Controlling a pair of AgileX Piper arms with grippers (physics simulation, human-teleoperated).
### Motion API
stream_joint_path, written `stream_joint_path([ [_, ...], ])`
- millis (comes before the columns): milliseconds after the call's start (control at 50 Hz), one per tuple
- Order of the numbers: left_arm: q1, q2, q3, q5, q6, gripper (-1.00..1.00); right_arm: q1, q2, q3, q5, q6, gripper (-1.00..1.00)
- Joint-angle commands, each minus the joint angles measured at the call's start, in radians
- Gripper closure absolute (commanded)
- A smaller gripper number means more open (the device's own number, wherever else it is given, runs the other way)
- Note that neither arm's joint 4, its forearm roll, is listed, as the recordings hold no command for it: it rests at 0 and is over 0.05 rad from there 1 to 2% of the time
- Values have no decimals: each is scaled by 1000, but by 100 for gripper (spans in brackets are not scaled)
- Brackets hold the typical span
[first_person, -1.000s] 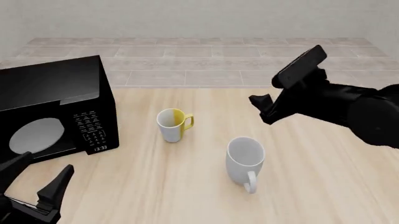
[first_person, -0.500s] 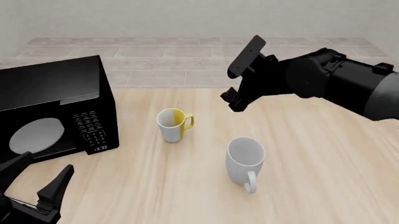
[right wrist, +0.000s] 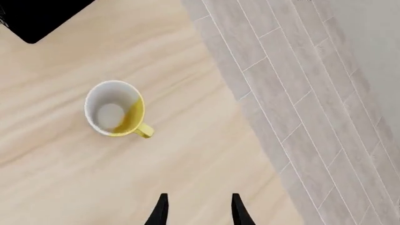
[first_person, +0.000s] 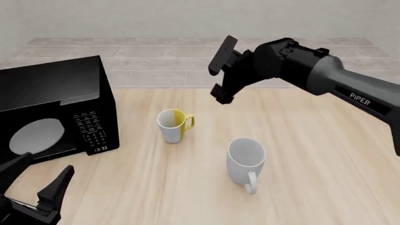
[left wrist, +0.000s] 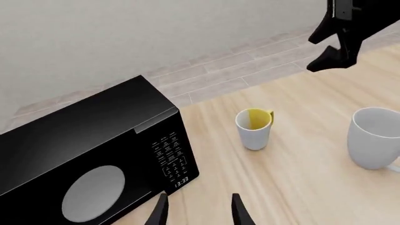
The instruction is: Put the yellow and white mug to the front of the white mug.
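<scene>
The yellow and white mug (first_person: 173, 124) stands upright on the table, handle to the right; it also shows in the left wrist view as a mug (left wrist: 253, 129) and from above in the right wrist view as a mug (right wrist: 115, 115). The larger white mug (first_person: 246, 159) stands nearer and to its right, handle toward the front; the left wrist view also catches this mug (left wrist: 374, 138). My right gripper (first_person: 218, 95) hovers open above the table, behind and right of the small mug, holding nothing. My left gripper (first_person: 37, 176) rests open at the front left corner.
A black microwave (first_person: 53, 110) with its door shut fills the table's left side, just beyond the left gripper. The wooden table (first_person: 325, 159) ends at a tiled floor (first_person: 187, 61) at the back.
The right arm swung left and farther back across the table, bringing its gripper from right of centre to above the area behind the small mug. Left arm and both mugs stayed still.
</scene>
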Motion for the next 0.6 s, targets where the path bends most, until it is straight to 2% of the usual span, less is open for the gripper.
stream_joint_path([
  [20, 0, 0, 0, 0, 0, -100, 36, 105, -78, 29, -45, -100],
  [220, 0, 0, 0, 0, 0, -100, 68, 163, -111, 38, -77, -100],
  [600, 0, 0, 0, 0, 0, -100, 40, 322, -223, 62, -227, -100],
])
